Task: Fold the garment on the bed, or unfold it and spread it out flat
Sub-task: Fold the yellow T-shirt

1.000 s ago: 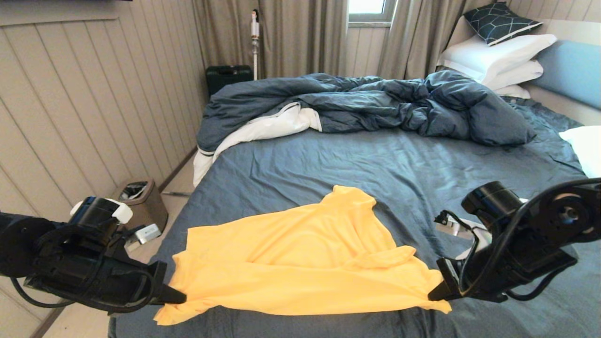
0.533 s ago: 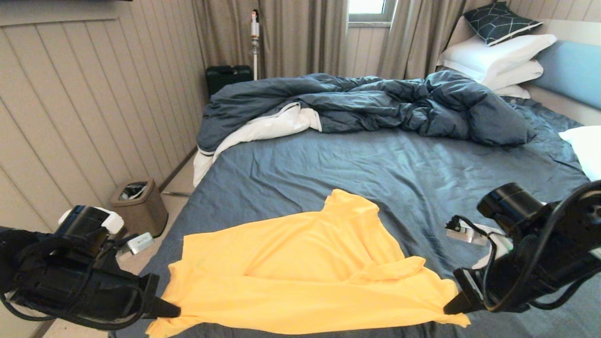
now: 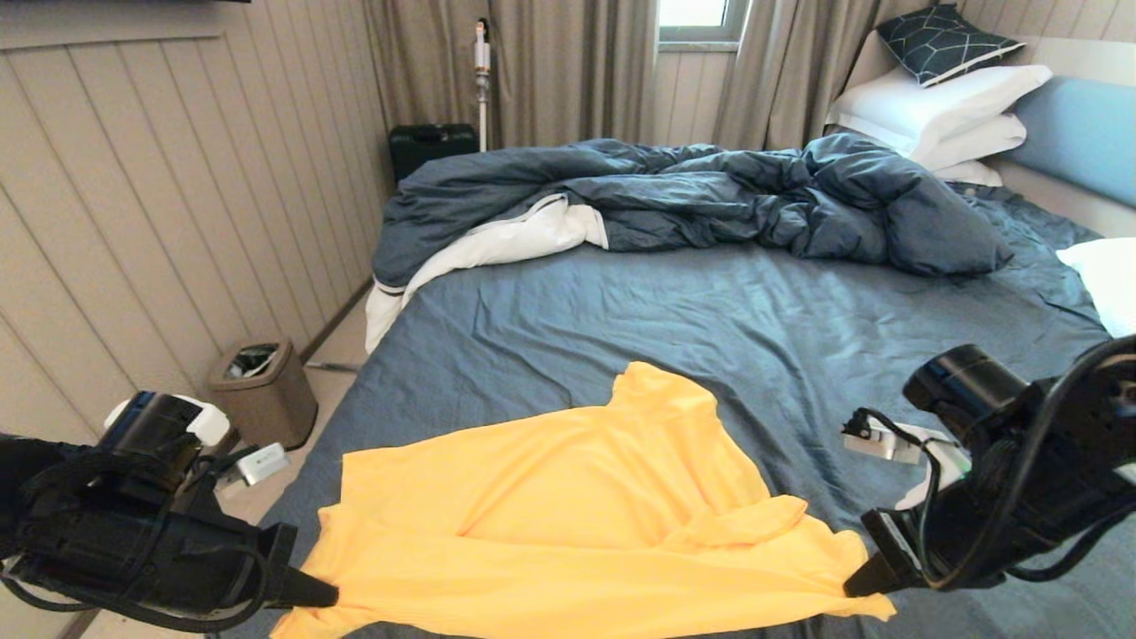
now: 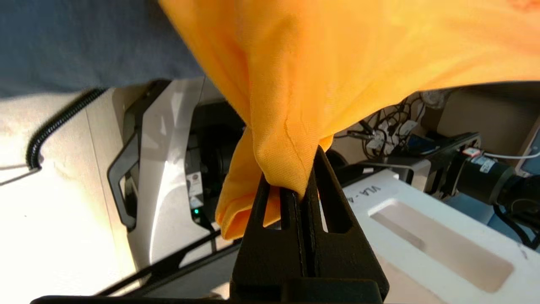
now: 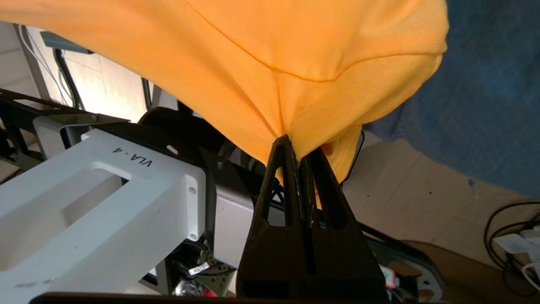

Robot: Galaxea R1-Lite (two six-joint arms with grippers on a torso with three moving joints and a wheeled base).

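The yellow-orange garment (image 3: pixel 568 524) lies stretched across the near edge of the bed (image 3: pixel 710 319), its far part peaking toward the middle of the slate-blue sheet. My left gripper (image 3: pixel 330 595) is shut on the garment's near left corner, and the left wrist view shows the cloth (image 4: pixel 295 84) pinched between the black fingers (image 4: pixel 270 202). My right gripper (image 3: pixel 850 588) is shut on the near right corner, where the fabric (image 5: pixel 295 63) bunches into the gripper (image 5: pixel 300 154). Both held corners hang just past the mattress edge.
A dark blue duvet (image 3: pixel 710 200) with white lining is heaped across the far half of the bed. White pillows (image 3: pixel 941 102) lean on the light blue headboard (image 3: pixel 1078 133). A small bin (image 3: pixel 262 382) stands on the floor left of the bed, by the panelled wall.
Both grippers have pulled back toward me and spread slightly apart, dragging the garment nearer the bed's front edge and drawing its near hem tauter.
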